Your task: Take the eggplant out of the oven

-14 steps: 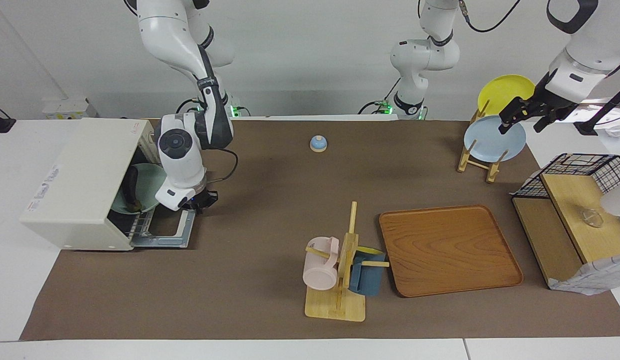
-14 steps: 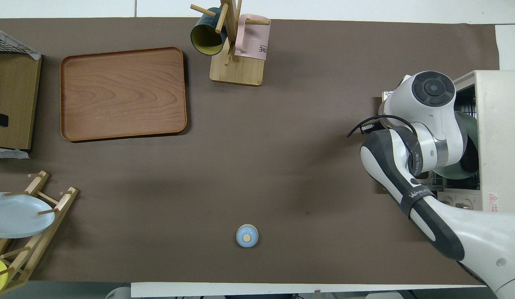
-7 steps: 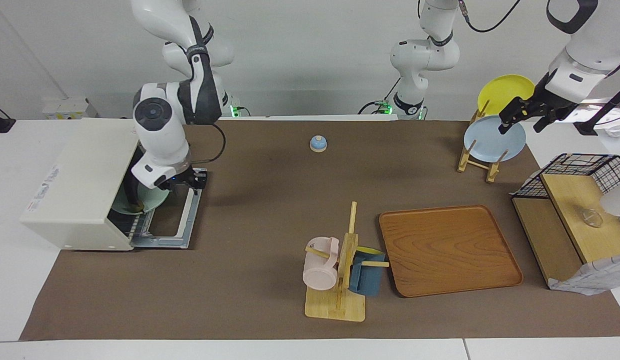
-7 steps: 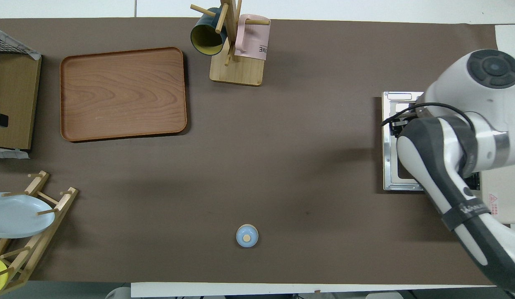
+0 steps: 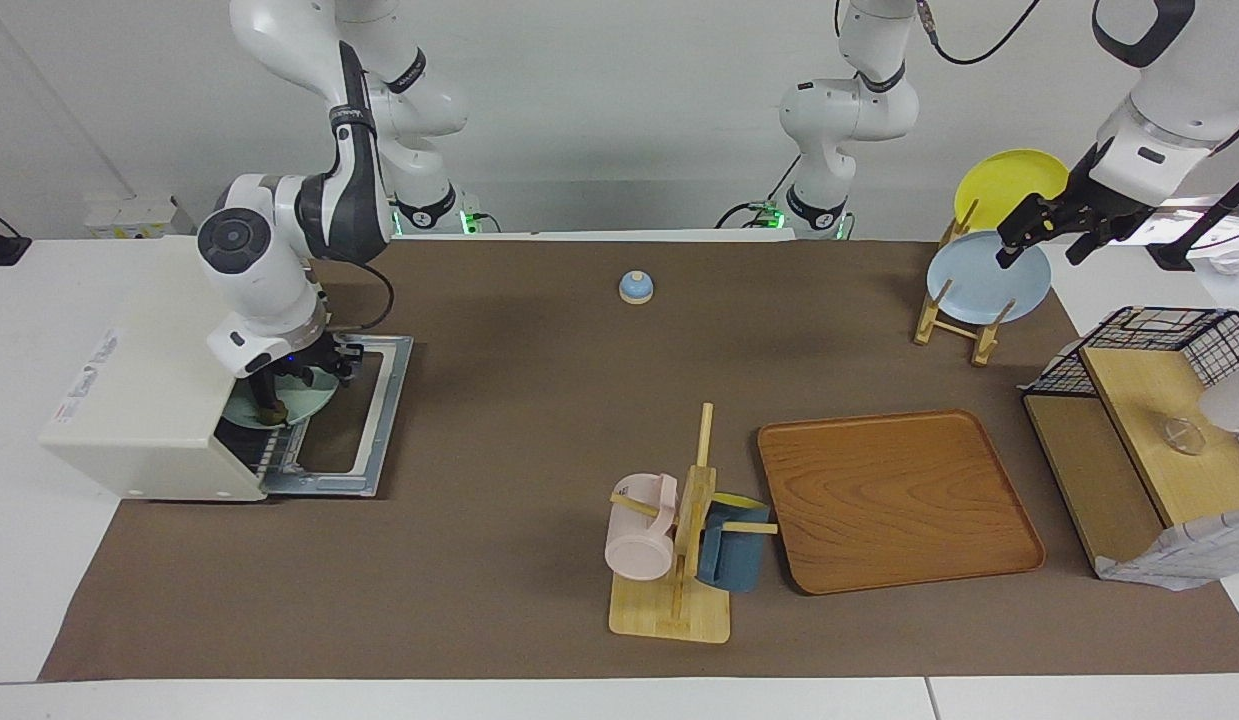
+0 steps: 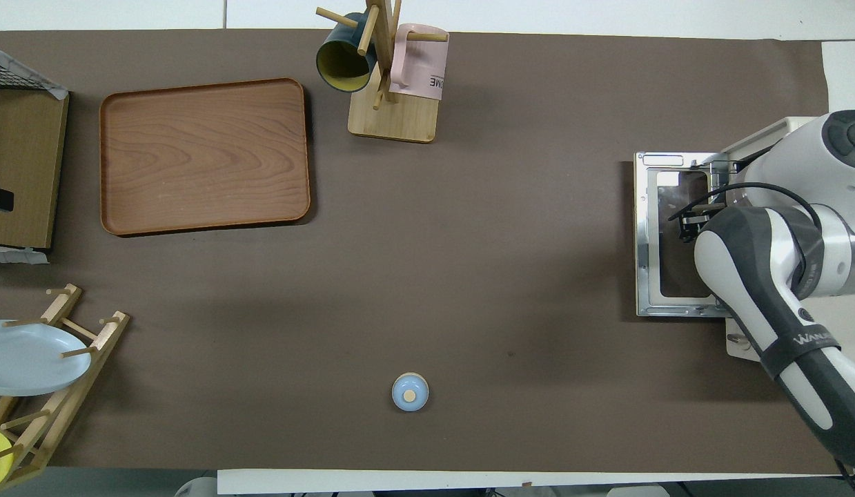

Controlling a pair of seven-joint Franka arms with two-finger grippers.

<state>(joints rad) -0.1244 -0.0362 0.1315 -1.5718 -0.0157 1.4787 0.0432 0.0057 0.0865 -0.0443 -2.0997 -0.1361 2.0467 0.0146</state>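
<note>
At the left of the facing view, the right gripper (image 5: 291, 372) hangs at the open oven (image 5: 154, 400) mouth, finger spread unclear, beside the eggplant (image 5: 268, 392) lying lengthwise on the pale green plate (image 5: 297, 402) inside.

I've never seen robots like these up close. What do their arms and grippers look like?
Both arms are glossy white, built of rounded segments with dark grey bands and round dark joint caps. The right arm carries a looping black cable and a lettered band. The right gripper and the left gripper are black.
</note>
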